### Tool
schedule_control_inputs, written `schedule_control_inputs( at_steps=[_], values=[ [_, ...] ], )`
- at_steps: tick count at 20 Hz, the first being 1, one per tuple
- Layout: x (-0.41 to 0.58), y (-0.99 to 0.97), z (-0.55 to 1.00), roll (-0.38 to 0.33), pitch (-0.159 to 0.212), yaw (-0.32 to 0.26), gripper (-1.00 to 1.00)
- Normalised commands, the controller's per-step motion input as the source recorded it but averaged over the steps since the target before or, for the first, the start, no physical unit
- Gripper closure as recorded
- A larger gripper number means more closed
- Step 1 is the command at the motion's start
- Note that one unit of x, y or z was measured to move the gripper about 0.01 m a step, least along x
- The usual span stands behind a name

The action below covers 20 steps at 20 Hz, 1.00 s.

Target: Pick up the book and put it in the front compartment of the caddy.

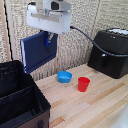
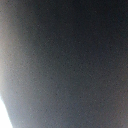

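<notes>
The dark navy book (image 1: 37, 50) hangs in the air, cover facing the exterior view, tilted slightly. My gripper (image 1: 48, 38) is shut on its upper edge, under the white wrist housing. The book is above and just behind the black fabric caddy (image 1: 20, 95), which stands at the exterior view's lower left with its dividers showing. The wrist view is filled by a dark blurred surface, the book (image 2: 70, 60) held close to the lens.
A light-blue bowl (image 1: 64, 76) and a red cup (image 1: 83, 84) sit on the wooden table (image 1: 95, 105). A black boxy appliance (image 1: 111, 52) stands at the exterior view's right, a black cable arcing towards it.
</notes>
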Motion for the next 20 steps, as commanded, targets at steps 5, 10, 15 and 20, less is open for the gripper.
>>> schedule_control_inputs(
  at_steps=[5,10,15,20],
  values=[
    [-0.039,0.72,0.33,-0.014,0.035,-0.082,1.0],
    [-0.018,0.71,0.33,-0.022,0.02,-0.101,1.0],
    [-0.037,0.68,0.14,-0.051,0.025,-0.137,1.0],
    [-0.05,0.69,0.11,-0.053,0.034,-0.131,1.0]
  ],
)
